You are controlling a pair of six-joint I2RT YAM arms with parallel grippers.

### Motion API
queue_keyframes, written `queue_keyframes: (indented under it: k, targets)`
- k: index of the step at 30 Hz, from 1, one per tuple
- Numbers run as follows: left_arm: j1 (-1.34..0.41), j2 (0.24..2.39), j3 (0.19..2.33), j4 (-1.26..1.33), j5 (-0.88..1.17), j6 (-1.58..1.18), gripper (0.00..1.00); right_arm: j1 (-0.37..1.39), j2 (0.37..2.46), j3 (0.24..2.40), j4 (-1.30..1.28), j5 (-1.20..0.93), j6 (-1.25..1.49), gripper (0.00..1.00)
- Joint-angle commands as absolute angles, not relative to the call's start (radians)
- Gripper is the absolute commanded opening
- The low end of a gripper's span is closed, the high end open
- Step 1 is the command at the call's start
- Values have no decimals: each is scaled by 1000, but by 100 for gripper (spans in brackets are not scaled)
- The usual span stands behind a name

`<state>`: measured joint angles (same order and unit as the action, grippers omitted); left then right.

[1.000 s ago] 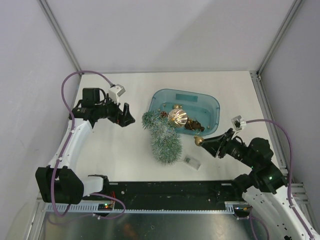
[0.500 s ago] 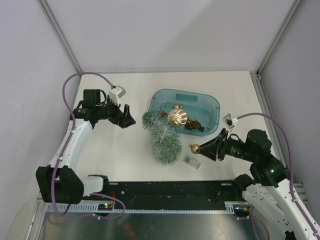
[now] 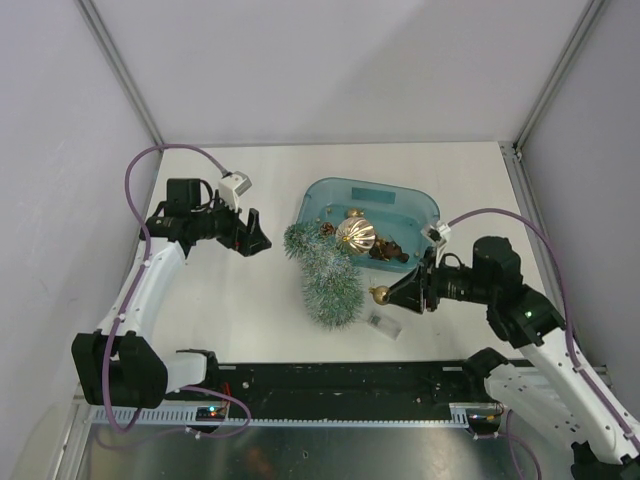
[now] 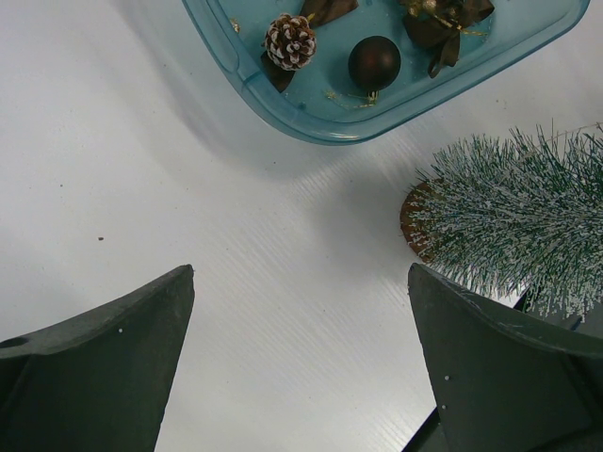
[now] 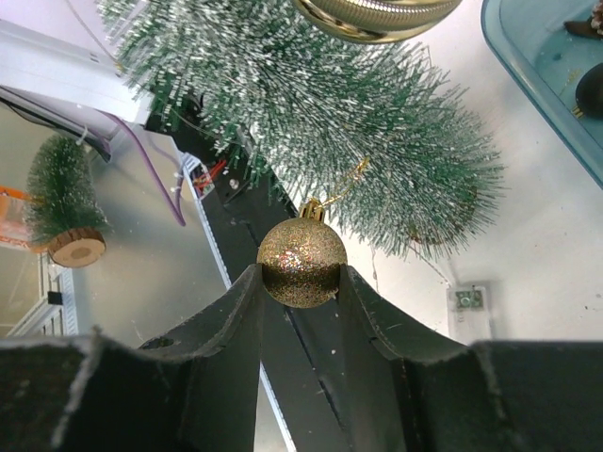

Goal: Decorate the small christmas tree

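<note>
Overhead view looks down; 2 close wrist views share the small christmas tree [image 4: 528, 226].

Left arm [image 3: 150, 285]: white curved shells, black joint housings, and a black block at the base by the desk's near-left corner.
Right arm [image 3: 565, 365]: the same white shells and black joints.
Cables [image 3: 133, 180]: one mauve lead loops along each arm.
Wrist cameras [image 3: 234, 183]: a small white-grey box on each wrist.
Left gripper [image 4: 300, 282]: two broad wedge fingers [image 4: 104, 367], matt dark grey, each with a tiny pale dot.
Right gripper [image 5: 300, 282]: thick black fingers [image 5: 212, 348] with curved inner edges and narrow tips.
</note>
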<state>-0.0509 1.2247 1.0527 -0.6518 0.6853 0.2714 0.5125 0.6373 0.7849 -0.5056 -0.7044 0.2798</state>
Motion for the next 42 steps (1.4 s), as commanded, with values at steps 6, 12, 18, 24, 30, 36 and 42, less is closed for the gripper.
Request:
queue_keyframes:
  k: [6,12,18,24,30,36,42]
  targets:
    - [-44,1215,1066,-630,711,287,99,577,712,862,-516,-669,190,32]
    - [-44,1218,1066,-629,715,286,100,664,730,875,-524,-605,191,31]
    - [-44,1219,1065,-629,720,285,100,712,744,889,-528,-574,200,30]
    - [-44,1215,1060,-630,718,288,100,736,744,894,-533,-550,201,29]
    - [-43,1210,1054,-629,716,289,100,749,747,906,-531,-542,206,29]
    - [-44,1209,1051,-630,717,290,100,769,754,933,-543,-529,201,28]
    - [-44,1207,1050,-629,715,290,99,785,764,953,-550,-515,192,28]
